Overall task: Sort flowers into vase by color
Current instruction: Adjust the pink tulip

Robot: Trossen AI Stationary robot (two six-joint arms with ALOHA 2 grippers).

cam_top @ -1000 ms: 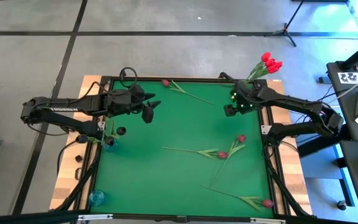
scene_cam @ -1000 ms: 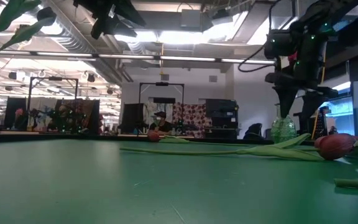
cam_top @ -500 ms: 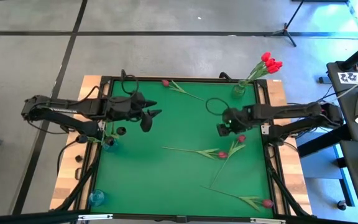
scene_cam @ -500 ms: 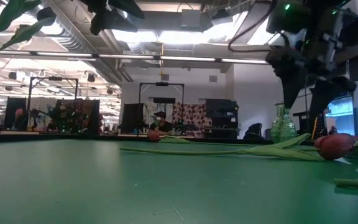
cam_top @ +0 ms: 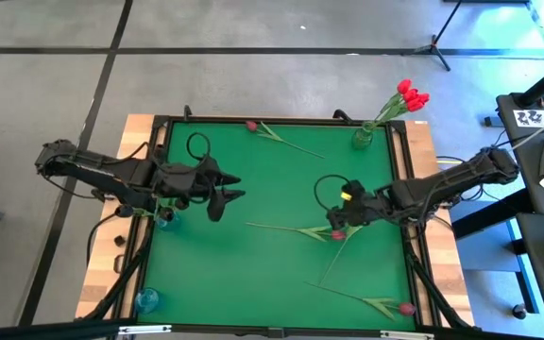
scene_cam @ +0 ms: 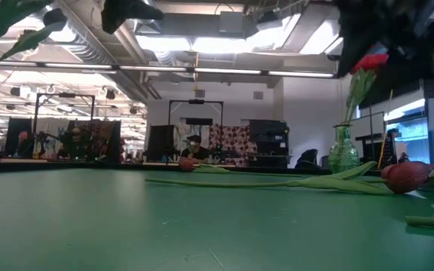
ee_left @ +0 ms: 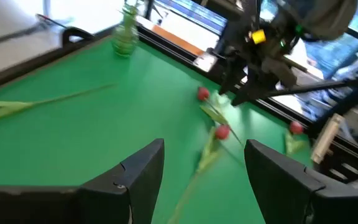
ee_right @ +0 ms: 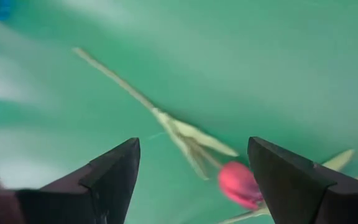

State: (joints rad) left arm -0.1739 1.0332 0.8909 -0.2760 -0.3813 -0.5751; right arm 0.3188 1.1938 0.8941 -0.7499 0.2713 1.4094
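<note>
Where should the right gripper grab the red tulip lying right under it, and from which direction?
Grip the tulip on its thin stem, just behind the leaves, not on the soft head. It lies flat on the green table, so the open right gripper should probably come straight down, with its fingers either side of the stem.

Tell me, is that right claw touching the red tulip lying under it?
Apart. The right wrist view shows the right end effector open, with green table visible between its fingers and the red tulip below.
</note>
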